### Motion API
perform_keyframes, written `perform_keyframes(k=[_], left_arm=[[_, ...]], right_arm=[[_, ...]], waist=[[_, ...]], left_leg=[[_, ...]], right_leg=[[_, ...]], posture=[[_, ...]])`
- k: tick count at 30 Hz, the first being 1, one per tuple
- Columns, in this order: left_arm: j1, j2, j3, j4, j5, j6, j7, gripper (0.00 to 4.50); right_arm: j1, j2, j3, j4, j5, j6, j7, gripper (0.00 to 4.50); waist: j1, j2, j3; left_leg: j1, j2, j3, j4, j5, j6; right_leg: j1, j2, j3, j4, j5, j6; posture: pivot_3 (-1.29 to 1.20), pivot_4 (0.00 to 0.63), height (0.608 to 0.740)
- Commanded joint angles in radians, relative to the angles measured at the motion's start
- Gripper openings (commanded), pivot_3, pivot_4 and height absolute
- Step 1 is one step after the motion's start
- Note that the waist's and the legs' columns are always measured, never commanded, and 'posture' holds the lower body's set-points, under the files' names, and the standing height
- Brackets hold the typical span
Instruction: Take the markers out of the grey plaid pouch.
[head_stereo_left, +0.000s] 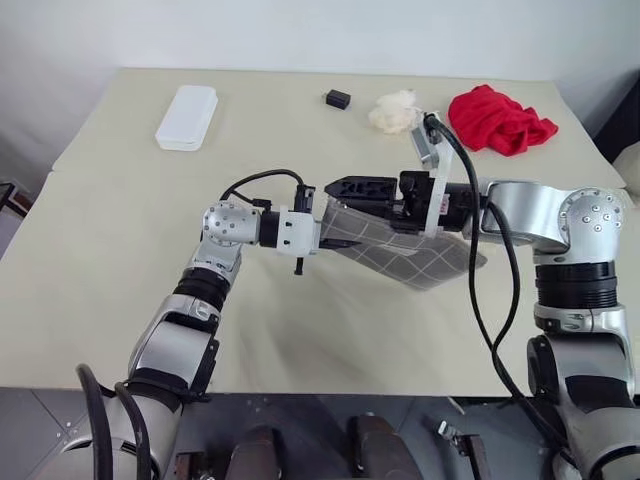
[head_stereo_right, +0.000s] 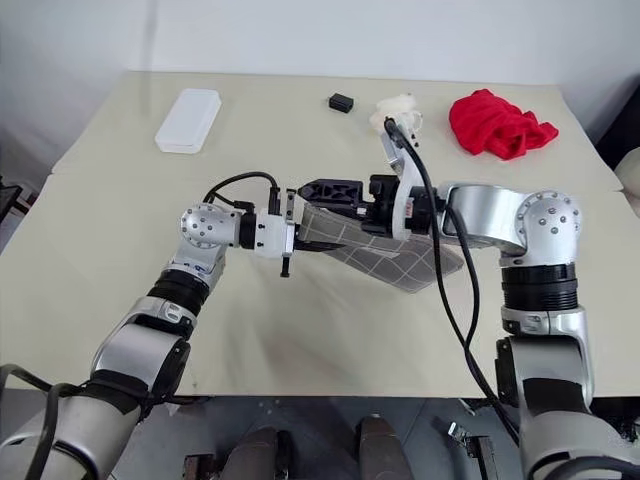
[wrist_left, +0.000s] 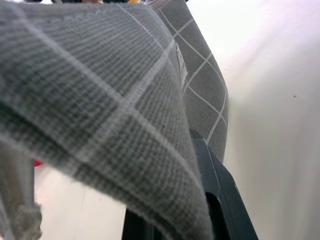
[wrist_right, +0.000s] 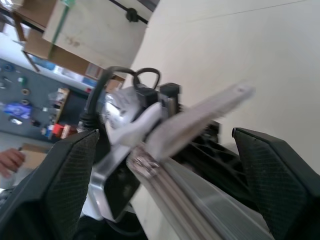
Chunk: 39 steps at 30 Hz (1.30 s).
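- The left gripper (head_stereo_left: 318, 228) is clamped tight on one end of the grey plaid pouch (head_stereo_left: 415, 255), pointing across toward the robot's right.
- The pouch hangs above the surface (head_stereo_left: 120, 270) at mid-table — its held end is raised and the rest slopes down to the right.
- The right gripper (head_stereo_left: 362, 190) reaches in from the right, its jaws spread wide at the top edge of the pouch, just beside the left gripper; in the right wrist view the two fingers (wrist_right: 65, 175) stand far apart on either side of the pouch's edge.
- No markers can be made out.
- Farther back lie a white case (head_stereo_left: 187, 116) on the left, a small black block (head_stereo_left: 338, 98), a crumpled white wad (head_stereo_left: 393, 111) and a red cloth (head_stereo_left: 498, 120) on the right — all well apart from the pouch.
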Motion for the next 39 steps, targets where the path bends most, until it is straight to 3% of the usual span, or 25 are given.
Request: perform_keyframes(k=[1,9,10,13,28,39], left_arm=[[0.004,-0.003,-0.008,-0.010,0.000,-0.012,-0.002,0.00],[0.017,0.006,-0.003,-0.029,-0.013,0.007,-0.004,0.00],[0.021,0.012,0.003,-0.031,-0.016,0.015,0.000,0.00],[0.027,0.019,0.019,-0.040,-0.031,0.044,0.008,0.00],[0.101,0.062,0.114,-0.207,-0.209,0.425,-0.047,0.00],[0.118,0.111,0.173,-0.243,-0.234,0.600,-0.037,0.00]], right_arm=[[-0.011,0.015,-0.009,-0.039,0.025,-0.024,-0.017,3.55],[0.001,-0.021,-0.005,-0.047,0.018,-0.068,-0.044,0.77],[0.008,-0.032,-0.014,-0.054,0.009,-0.070,-0.035,0.77],[0.023,-0.057,-0.037,-0.067,-0.008,-0.081,-0.015,0.02],[0.168,-0.208,-0.203,-0.157,-0.178,-0.159,0.120,0.02],[0.330,-0.305,-0.340,-0.238,-0.252,-0.185,0.232,0.02]], waist=[[0.000,0.000,0.000],[0.002,0.000,0.000],[0.002,0.000,0.000],[0.002,0.000,0.000],[0.006,0.000,0.000],[0.009,0.000,0.000]], left_leg=[[0.000,0.000,0.000,0.000,0.000,0.000],[0.000,-0.002,-0.001,0.000,0.000,0.001],[0.000,-0.002,-0.001,0.000,0.000,0.001],[0.000,-0.003,-0.002,0.000,0.000,0.001],[0.000,-0.005,-0.002,0.000,0.001,0.003],[-0.001,-0.007,-0.003,0.000,0.001,0.003]], right_leg=[[0.000,0.000,-0.001,0.000,0.000,0.000],[0.001,-0.003,-0.006,0.000,0.000,0.000],[0.001,-0.003,-0.006,0.000,0.000,0.000],[0.001,-0.004,-0.007,0.000,0.000,0.000],[0.002,-0.005,-0.008,0.000,0.000,0.000],[0.002,-0.005,-0.008,0.000,0.000,0.000]], posture=[[0.00,0.150,0.740],[0.00,0.150,0.740],[0.00,0.150,0.740],[0.00,0.150,0.740],[0.00,0.150,0.740],[0.00,0.150,0.740]])
